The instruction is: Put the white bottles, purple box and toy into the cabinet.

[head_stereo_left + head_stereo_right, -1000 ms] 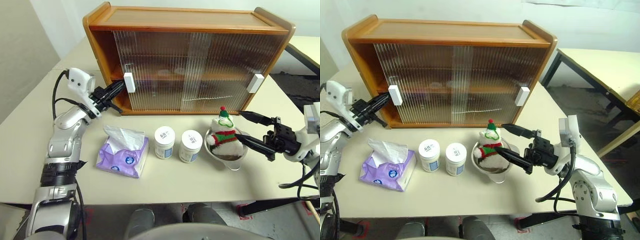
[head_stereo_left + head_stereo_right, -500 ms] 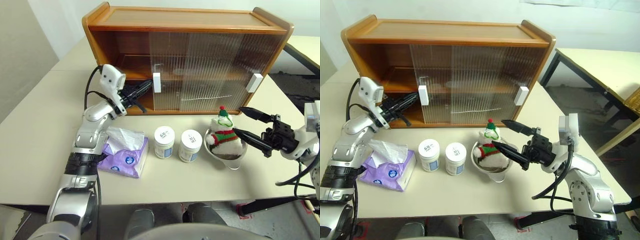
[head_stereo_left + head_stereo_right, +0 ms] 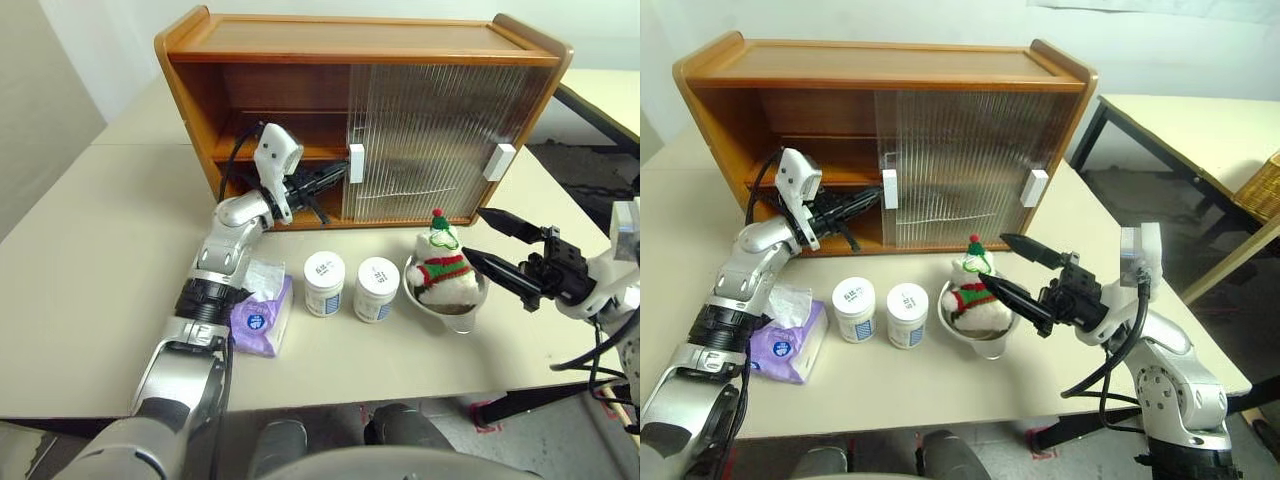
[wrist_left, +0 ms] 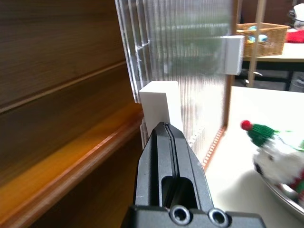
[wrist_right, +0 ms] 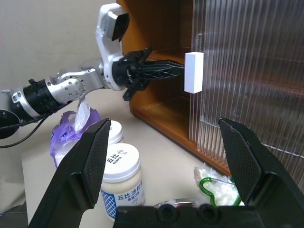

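White bottles (image 3: 324, 283), two, stand side by side on the table (image 3: 90, 280) before one cabinet (image 3: 360, 110); one purple box (image 3: 262, 312) left of them, one toy (image 3: 441, 266) in one metal bowl (image 3: 455, 310) right. Left gripper (image 3: 338, 176), fingers pressed together, tips against the left door's white handle (image 3: 356, 163). Right gripper (image 3: 487, 240), fingers spread wide and empty, beside the toy.

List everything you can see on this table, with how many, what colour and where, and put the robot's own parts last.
cabinet: one, honey-brown wood, back of table, left half open
sliding doors: two, ribbed translucent, stacked over right half
white bottles: two, white, side by side before cabinet
purple box: one, lilac, left of bottles
toy: one, white with red-green scarf, in bowl
bowl: one, metal, right of bottles
left gripper: shut, fingers against door handle
right gripper: open, beside toy
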